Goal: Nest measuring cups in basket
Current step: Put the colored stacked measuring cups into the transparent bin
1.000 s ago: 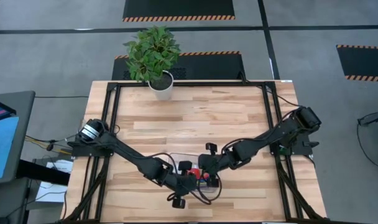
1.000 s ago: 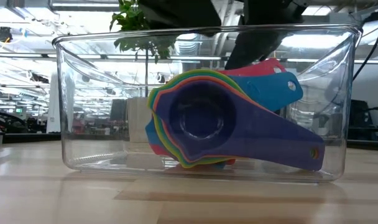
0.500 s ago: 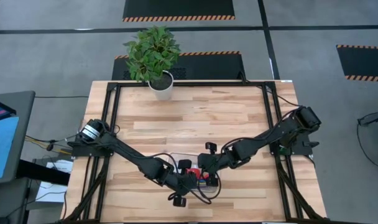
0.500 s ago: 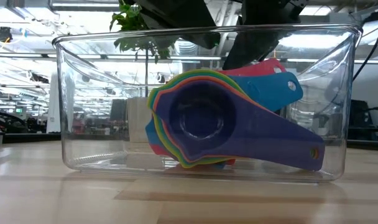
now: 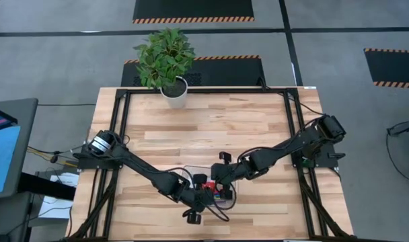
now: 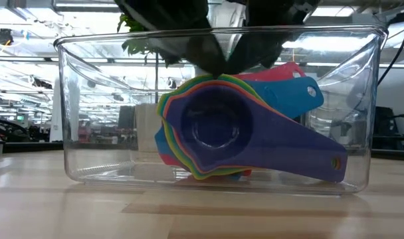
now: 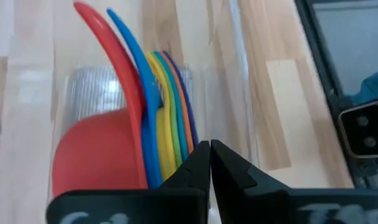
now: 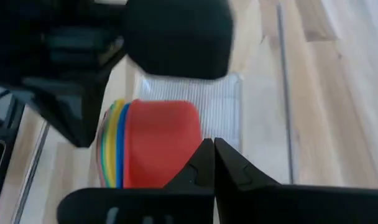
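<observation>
Cups nested, job nearly closed out.
My left gripper (image 7: 210, 163) and right gripper (image 8: 214, 160) hover with fingers shut, empty, over the measuring cups (image 6: 218, 126) stacked in the basket (image 6: 89, 113), lower centre; I judge both stay over the cups next.

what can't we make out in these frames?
- High view: basket and measuring cups mostly covered by both arms.
- Low view: inner cups hidden behind the purple cup.
- Right wrist view: left arm blocks the far end of the basket.
</observation>
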`<state>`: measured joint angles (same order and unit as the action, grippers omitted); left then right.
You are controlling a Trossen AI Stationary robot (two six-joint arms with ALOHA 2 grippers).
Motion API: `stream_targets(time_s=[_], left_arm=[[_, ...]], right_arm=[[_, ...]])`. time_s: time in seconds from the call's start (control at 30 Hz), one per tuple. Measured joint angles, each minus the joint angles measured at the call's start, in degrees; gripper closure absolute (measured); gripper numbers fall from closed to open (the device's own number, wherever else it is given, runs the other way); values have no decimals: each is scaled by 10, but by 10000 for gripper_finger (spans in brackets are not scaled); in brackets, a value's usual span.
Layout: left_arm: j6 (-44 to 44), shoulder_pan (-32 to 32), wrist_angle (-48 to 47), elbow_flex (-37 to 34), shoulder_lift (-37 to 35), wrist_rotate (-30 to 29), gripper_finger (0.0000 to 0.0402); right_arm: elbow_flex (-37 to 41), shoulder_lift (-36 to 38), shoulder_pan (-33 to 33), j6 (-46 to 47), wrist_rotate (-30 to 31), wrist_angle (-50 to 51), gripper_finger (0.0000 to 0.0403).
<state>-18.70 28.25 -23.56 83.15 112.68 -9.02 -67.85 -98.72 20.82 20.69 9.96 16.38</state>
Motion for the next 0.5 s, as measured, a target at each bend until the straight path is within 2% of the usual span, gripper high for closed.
stream_targets(time_s=[0.37, 0.5], left_arm=[[9, -2, -2, 0, 0, 13, 401], [9, -3, 0, 0, 0, 12, 401]], right_arm=[[0, -2, 0, -2, -9, -29, 390], [1, -34, 0, -2, -32, -32, 398]])
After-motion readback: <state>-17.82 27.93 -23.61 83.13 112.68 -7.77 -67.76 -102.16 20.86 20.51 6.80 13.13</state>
